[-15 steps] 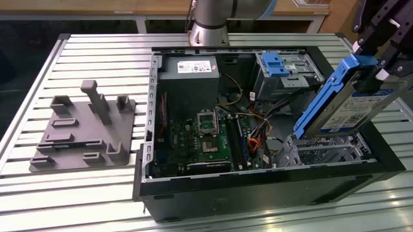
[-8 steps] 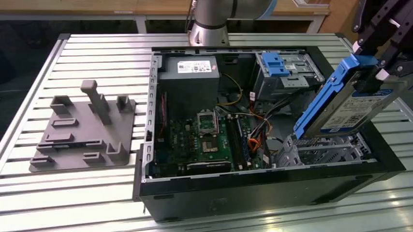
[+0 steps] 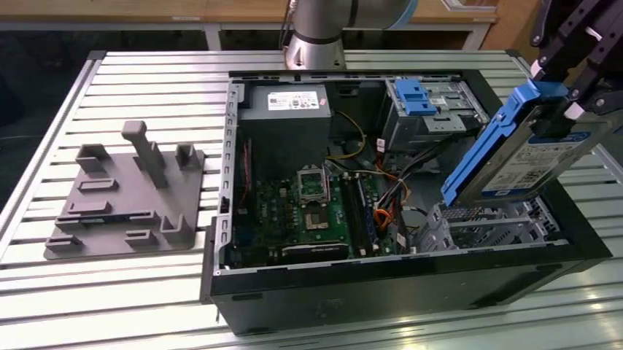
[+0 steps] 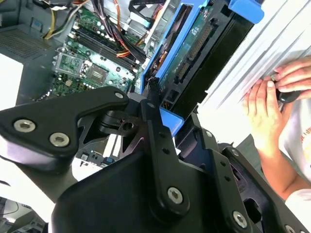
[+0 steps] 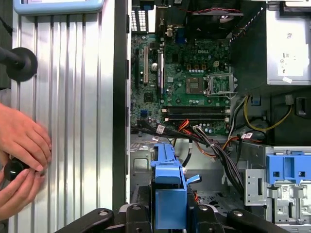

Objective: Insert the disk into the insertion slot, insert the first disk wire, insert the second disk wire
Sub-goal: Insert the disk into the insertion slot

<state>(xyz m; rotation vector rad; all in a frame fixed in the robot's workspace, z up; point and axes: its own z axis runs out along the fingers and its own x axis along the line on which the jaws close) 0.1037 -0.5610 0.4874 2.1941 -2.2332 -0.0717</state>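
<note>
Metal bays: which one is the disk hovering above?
The low perforated cage, right below the disk; the taller bay with the blue latch stands apart.

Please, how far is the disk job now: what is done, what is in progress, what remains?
Done: the hand has the disk gripped by its blue carrier. In progress: the disk hangs tilted above the insertion slot, not in it. Left: seating it, and both disk wires; no wire is attached to the disk.

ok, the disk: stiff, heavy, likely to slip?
Probably rigid: the disk is a flat metal slab in a blue carrier. Likely dense for its size. Held at its upper end, tilted, so it may pivot on contact.
</note>
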